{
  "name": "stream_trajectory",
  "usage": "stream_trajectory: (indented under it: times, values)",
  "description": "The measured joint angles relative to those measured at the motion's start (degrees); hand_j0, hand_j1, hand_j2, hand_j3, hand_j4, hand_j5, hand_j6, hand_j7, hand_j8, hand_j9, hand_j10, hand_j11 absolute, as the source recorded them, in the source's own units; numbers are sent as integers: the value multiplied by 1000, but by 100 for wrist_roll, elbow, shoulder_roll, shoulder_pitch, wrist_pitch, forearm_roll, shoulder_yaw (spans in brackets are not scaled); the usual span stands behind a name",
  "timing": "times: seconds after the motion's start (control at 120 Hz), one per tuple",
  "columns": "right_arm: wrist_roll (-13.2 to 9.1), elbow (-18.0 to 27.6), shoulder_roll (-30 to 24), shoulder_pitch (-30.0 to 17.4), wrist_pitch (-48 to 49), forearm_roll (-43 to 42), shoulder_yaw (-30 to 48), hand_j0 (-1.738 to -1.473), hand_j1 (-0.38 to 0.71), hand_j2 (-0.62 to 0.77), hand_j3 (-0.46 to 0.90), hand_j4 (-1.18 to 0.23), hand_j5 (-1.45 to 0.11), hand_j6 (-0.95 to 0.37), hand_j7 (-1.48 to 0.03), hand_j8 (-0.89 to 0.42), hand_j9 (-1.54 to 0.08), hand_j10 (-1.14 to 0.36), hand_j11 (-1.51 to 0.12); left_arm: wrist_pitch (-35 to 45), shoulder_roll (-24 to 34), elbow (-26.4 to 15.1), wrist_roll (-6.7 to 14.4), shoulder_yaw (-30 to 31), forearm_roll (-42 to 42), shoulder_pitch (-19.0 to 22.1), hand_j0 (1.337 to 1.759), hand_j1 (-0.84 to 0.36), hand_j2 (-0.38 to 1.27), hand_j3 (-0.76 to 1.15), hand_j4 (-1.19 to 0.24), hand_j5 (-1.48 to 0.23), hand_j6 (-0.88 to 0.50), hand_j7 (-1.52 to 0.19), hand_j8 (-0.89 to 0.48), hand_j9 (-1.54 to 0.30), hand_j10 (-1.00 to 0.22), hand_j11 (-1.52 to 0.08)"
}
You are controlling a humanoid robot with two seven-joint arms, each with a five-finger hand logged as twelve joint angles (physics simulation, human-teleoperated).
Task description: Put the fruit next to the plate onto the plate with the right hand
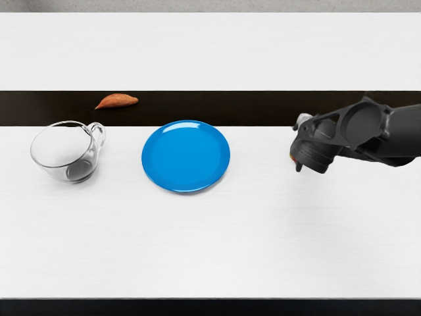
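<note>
Though far from rt hand, cup L of plate, sweet potato behind.

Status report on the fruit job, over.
Right hand right of the plate, grip unclear. Orange sliver at its edge, maybe the fruit. Plate bears no fruit. Nothing between hand and plate.

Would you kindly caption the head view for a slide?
Right hand right of blue plate, glass cup left, sweet potato beyond.

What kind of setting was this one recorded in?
Probably a simulated tabletop test scene laid out like a dining setting. A plain white table holds a blue plate and a clear glass cup, and the robot's right hand reaches in from the right edge.
</note>
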Motion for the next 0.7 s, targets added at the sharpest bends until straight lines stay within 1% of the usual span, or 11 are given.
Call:
stream_trajectory:
  times: [0.508,0.533,0.55,0.575,0.583,0.592,0.6,0.608,0.65,0.667,0.7]
  values:
    - [0,-328,30,-307,-12,-123,194,-1658,84,-71,0,-362,-470,-363,-470,-363,-470,-362,-470,0,0,0,-1,4,0,0,1658,349,0,0,-1,0,-1,0,-1,0,-1,0]
    - [0,-358,29,-338,-4,-139,222,-1658,124,-80,0,-396,-515,-397,-514,-394,-506,-396,-514,0,0,0,0,4,0,0,1658,349,0,0,-1,0,-1,0,-1,0,-1,0]
    - [-12,-376,27,-370,-3,-148,267,-1657,149,-79,-2,-434,-552,-394,-560,-308,-632,-430,-557,0,0,0,0,3,0,0,1658,349,0,0,-1,0,-1,0,-1,0,-1,0]
    - [-45,-398,16,-423,-17,-139,366,-1656,200,-89,-5,-499,-600,-266,-725,-128,-888,-487,-614,0,0,0,-1,2,1,1,1658,349,0,0,-1,-1,-1,0,-1,0,-1,0]
    - [-47,-404,13,-440,-18,-139,402,-1654,220,-93,-2,-518,-616,-218,-790,-117,-879,-505,-632,0,0,0,-1,1,1,1,1658,349,0,0,-1,-1,-1,0,-1,0,-1,0]
    - [-89,-412,9,-457,-14,-152,441,-1651,239,-100,0,-537,-629,-164,-860,-107,-880,-500,-583,0,0,0,-2,1,1,1,1658,349,0,0,-1,-1,-1,-1,-1,-1,0,-1]
    - [-96,-419,5,-474,-18,-152,475,-1651,256,-101,-2,-557,-640,-143,-872,-76,-906,-430,-635,0,0,0,-2,1,2,1,1658,349,0,0,-1,-1,-1,-1,-1,-1,0,-1]
    - [-120,-429,0,-491,-18,-164,509,-1650,272,-105,-2,-577,-648,-124,-924,-76,-898,-377,-756,0,0,0,-2,0,2,1,1658,349,0,0,-1,-1,-1,-1,-1,-1,0,-1]
    - [-131,-481,-15,-563,-35,-155,634,-1638,344,-101,2,-657,-699,-22,-1076,61,-1098,-244,-963,0,0,0,-3,-3,3,1,1658,349,0,0,-1,-1,-1,-1,-1,-1,0,-1]
    - [-128,-499,-26,-586,-35,-155,675,-1639,364,-90,-1,-654,-724,-38,-1052,72,-1153,-240,-1007,0,0,0,-3,-2,3,1,1658,349,0,0,-1,-1,-1,-1,-1,-1,0,-1]
    - [-106,-527,-76,-622,-19,-168,776,-1639,388,-46,0,-649,-777,-78,-1057,17,-1113,-298,-1020,0,0,0,-3,-2,2,0,1658,349,0,0,-1,-1,-1,-1,-1,-1,0,-1]
